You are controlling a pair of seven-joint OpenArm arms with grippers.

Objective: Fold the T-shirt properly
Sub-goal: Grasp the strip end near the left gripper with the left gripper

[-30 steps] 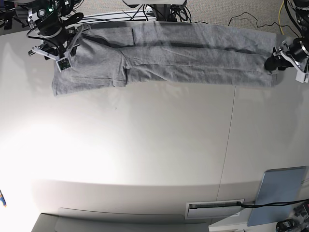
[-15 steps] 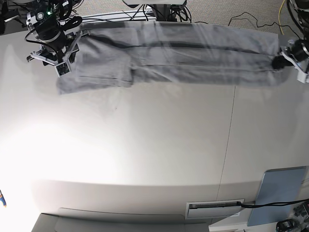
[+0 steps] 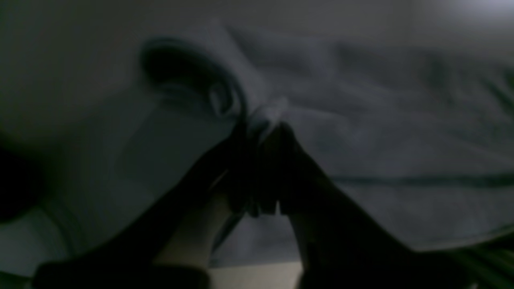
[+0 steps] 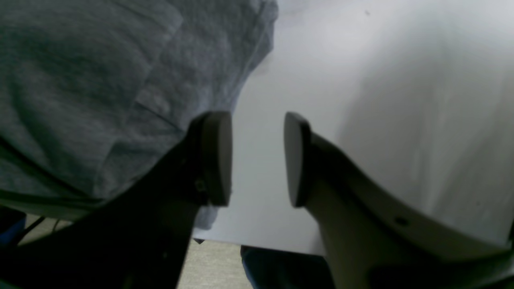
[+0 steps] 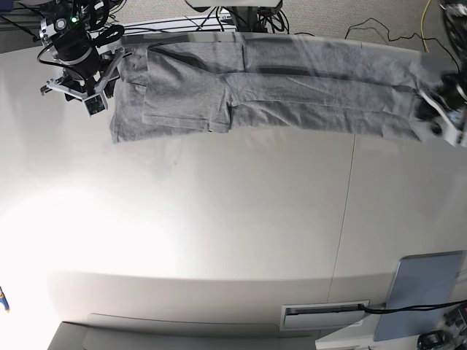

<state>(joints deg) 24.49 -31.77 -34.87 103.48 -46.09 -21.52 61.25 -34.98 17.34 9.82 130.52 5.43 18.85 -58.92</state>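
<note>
T-shirt (image 5: 277,91) stretched as a long grey band across the top of the base view on the white desk (image 5: 219,240), sleeve flap folded over at upper left. Left pincer (image 3: 261,132) at the far right edge of the base view, jaws pinched on a bunched fold of T-shirt fabric; wrist view dark and blurry. Right pincer (image 4: 257,158) at upper left, jaws parted with nothing between them, just beside the shirt edge above bare desk.
</note>
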